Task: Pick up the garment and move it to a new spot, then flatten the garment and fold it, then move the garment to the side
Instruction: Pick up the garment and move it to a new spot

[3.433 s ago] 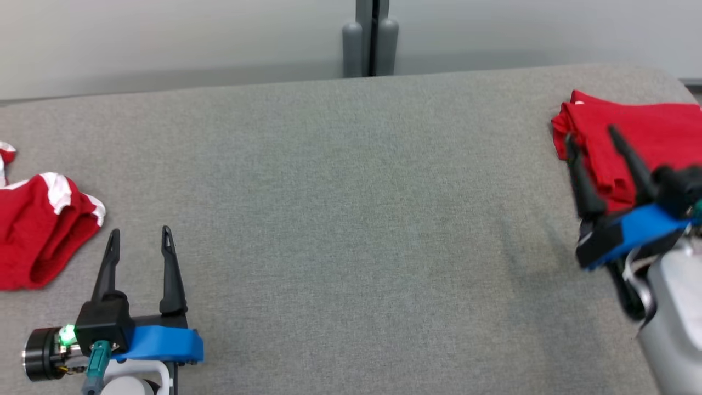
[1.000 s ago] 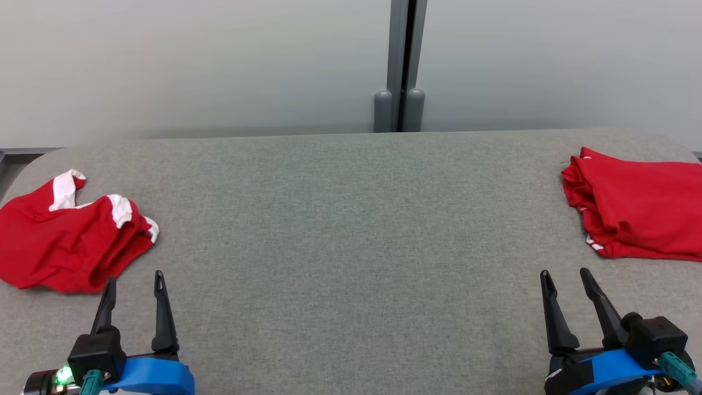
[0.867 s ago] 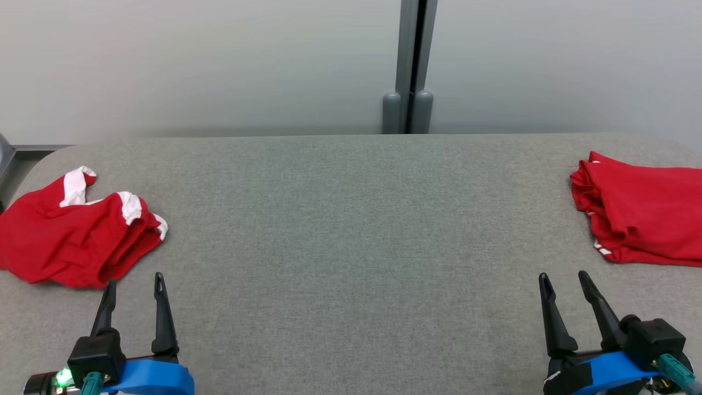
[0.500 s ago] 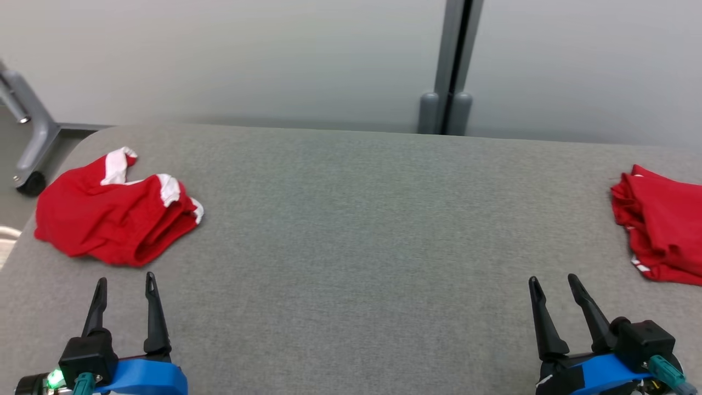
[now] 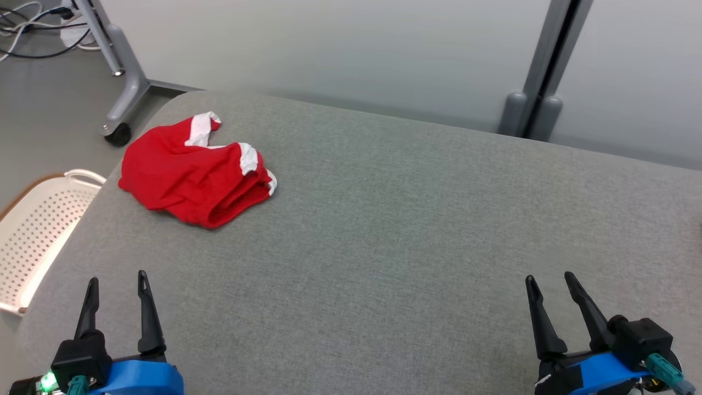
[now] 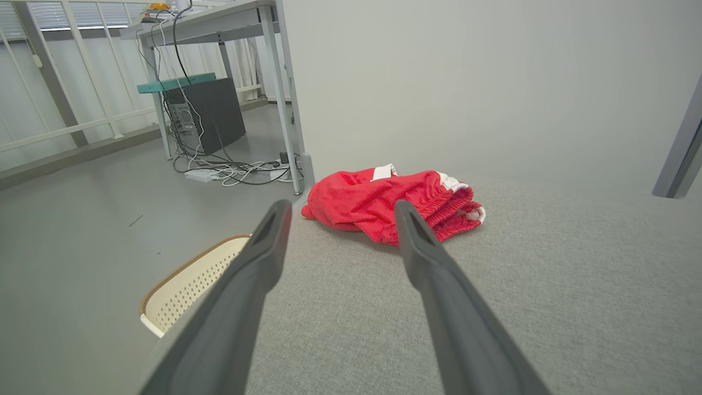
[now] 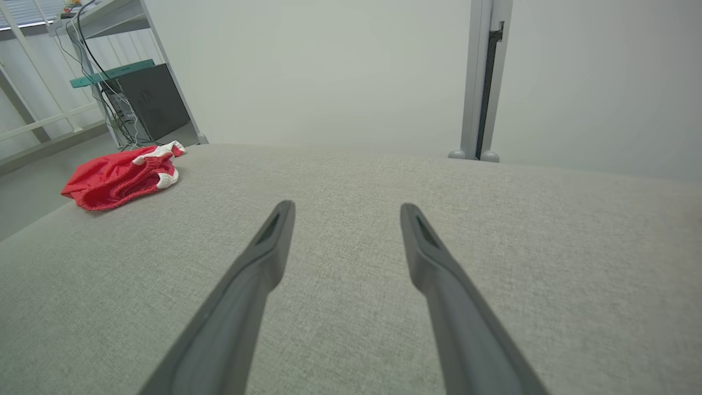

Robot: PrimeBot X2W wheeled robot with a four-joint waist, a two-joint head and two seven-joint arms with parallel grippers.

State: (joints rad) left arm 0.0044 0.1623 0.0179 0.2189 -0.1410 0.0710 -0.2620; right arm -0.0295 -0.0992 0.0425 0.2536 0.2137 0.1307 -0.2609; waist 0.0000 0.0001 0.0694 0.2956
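Grey table [image 5: 395, 258] is bearing red shorts [image 5: 186, 175] far left, probably limp and light. The waistband [image 6: 447, 204] looks grabbable — left gripper [image 5: 118, 277] and right gripper [image 5: 548, 275] are gaping empty.

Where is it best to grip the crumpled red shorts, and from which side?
Probably grip the bunched elastic waistband of the red shorts, coming from the near side with the left pincer: that edge is thick, raised and faces it.
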